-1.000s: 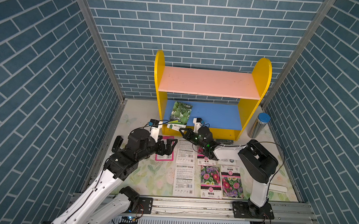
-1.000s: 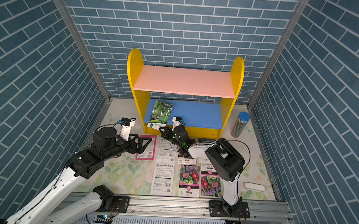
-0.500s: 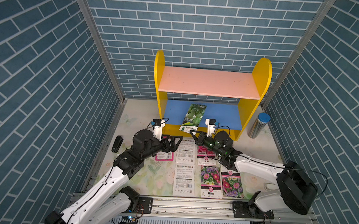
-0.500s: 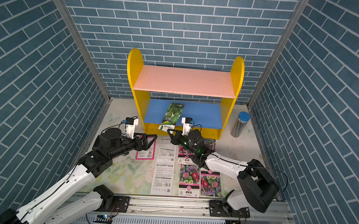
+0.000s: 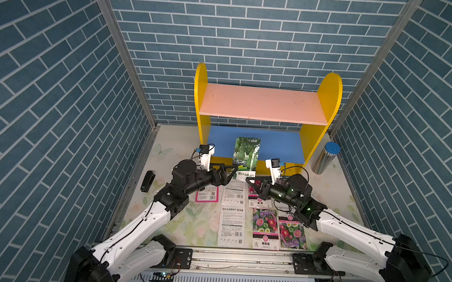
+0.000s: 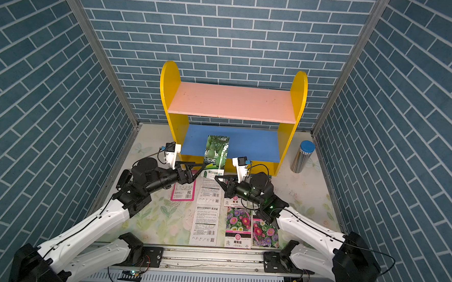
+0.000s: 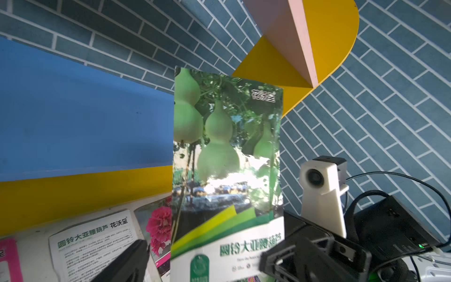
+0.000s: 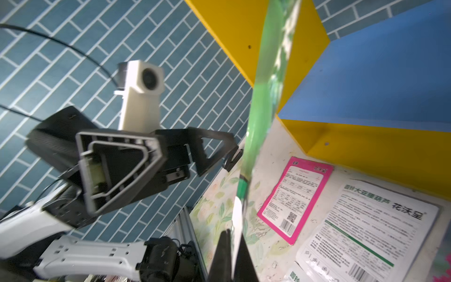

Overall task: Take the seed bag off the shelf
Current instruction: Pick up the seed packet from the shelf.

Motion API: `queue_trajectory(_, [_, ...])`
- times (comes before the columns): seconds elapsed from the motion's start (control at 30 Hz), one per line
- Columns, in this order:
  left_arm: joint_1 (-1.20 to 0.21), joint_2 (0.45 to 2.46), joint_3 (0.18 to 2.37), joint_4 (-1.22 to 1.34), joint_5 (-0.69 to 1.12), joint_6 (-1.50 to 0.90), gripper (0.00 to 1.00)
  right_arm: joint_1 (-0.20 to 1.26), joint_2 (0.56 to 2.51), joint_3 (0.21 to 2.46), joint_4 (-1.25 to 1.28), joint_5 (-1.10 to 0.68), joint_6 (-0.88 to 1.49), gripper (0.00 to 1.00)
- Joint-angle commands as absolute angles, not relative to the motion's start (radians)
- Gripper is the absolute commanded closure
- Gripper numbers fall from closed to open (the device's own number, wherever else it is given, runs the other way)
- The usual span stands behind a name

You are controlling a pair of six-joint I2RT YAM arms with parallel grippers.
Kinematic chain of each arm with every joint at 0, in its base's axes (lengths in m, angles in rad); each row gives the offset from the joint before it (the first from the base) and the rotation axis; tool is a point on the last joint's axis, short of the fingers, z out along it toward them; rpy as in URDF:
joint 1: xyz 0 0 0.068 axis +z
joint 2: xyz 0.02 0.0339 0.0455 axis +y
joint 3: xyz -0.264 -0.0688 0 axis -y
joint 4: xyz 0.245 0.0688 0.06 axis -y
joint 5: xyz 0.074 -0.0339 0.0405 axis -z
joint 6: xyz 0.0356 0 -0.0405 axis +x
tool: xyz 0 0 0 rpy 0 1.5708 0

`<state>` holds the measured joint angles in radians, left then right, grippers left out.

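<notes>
The seed bag (image 5: 246, 154) (image 6: 216, 151) (image 7: 227, 158), printed with green gourds, stands upright in front of the shelf (image 5: 261, 103) (image 6: 232, 102), over the front edge of its blue lower board (image 5: 277, 147). My right gripper (image 5: 249, 179) (image 6: 217, 177) (image 8: 234, 251) is shut on the bag's white bottom edge. From the right wrist the bag (image 8: 266, 97) shows edge-on. My left gripper (image 5: 231, 173) (image 6: 198, 172) is open at the bag's lower left edge, one finger (image 7: 127, 258) showing beside the bag. The pink upper board is bare.
Several seed packets (image 5: 233, 213) lie flat on the floral mat between the arms, one with a pink border (image 5: 207, 196). A steel canister with a blue lid (image 5: 326, 158) stands right of the shelf. A small black object (image 5: 147, 181) lies by the left wall.
The right gripper has carried the seed bag rightward and forward off the lower board's left part and stood it upright. The left gripper has advanced to the bag's edge, staying open.
</notes>
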<state>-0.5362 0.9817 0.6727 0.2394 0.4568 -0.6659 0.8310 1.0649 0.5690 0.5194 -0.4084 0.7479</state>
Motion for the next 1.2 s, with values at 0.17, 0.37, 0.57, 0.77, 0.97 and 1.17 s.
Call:
queue_trajectory(0.17, [-0.529, 1.026, 0.635, 0.445, 0.6, -0.711, 0.09, 0.83, 0.971, 0.527, 0.501, -0.615, 0.675, 1.0])
queue_trajectory(0.37, [-0.53, 1.016, 0.644, 0.465, 0.658, -0.72, 0.48, 0.83, 0.971, 0.509, 0.481, -0.59, 0.649, 1.0])
queue_trajectory(0.57, [-0.53, 0.995, 0.644, 0.412, 0.669, -0.7, 0.86, 0.83, 0.962, 0.504, 0.464, -0.547, 0.635, 1.0])
queue_trajectory(0.77, [-0.529, 0.964, 0.647, 0.348, 0.675, -0.668, 1.0, 0.83, 0.953, 0.526, 0.407, -0.515, 0.604, 0.82])
queue_trajectory(0.97, [-0.53, 0.932, 0.657, 0.282, 0.703, -0.636, 1.0, 0.829, 0.946, 0.588, 0.336, -0.492, 0.561, 0.67])
queue_trajectory(1.17, [-0.529, 0.893, 0.637, 0.237, 0.705, -0.623, 1.0, 0.828, 0.98, 0.661, 0.314, -0.494, 0.537, 0.65])
